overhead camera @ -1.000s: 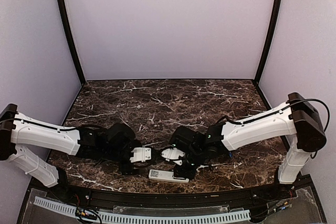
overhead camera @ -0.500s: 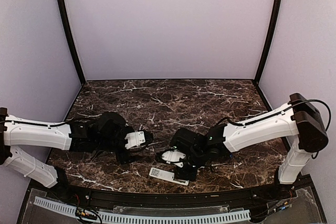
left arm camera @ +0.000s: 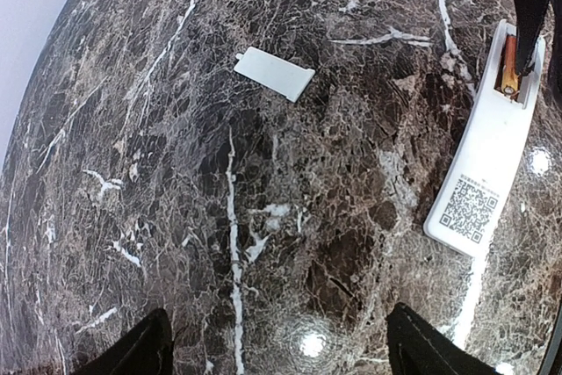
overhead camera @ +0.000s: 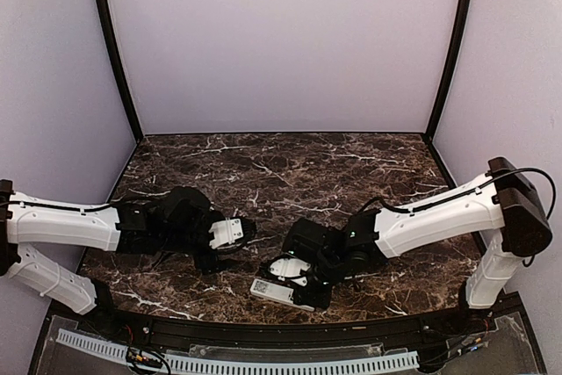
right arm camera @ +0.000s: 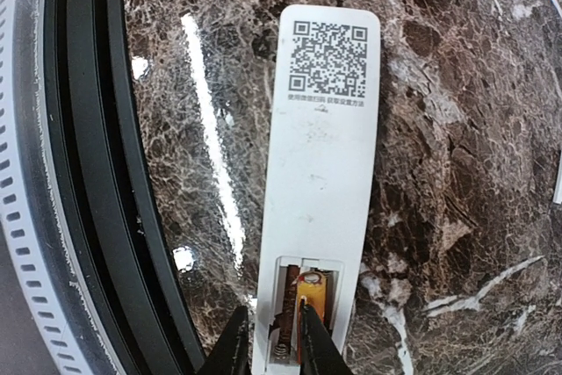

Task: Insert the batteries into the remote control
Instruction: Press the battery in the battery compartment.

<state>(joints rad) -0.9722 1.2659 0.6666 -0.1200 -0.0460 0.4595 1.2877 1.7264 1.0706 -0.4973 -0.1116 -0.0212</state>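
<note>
Slim white plastic remote (right arm camera: 322, 182) lay label-up on the dark marble tabletop (right arm camera: 457, 173), narrowly parted black fingers (right arm camera: 235, 349) over its orange battery (right arm camera: 311, 305).

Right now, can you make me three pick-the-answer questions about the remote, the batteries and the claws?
1. Where is the loose white cover?
A. on the marble, apart from the remote
B. clipped on the remote
C. in the left claw

2. What colour is the battery in the compartment?
A. green
B. orange
C. pink

3. Which way does the remote lie?
A. buttons up
B. on its edge
C. label side up

Answers:
1 A, the cover lies alone on bare marble.
2 B, the orange battery sits in the open slot.
3 C, the remote shows its square code label.
</note>
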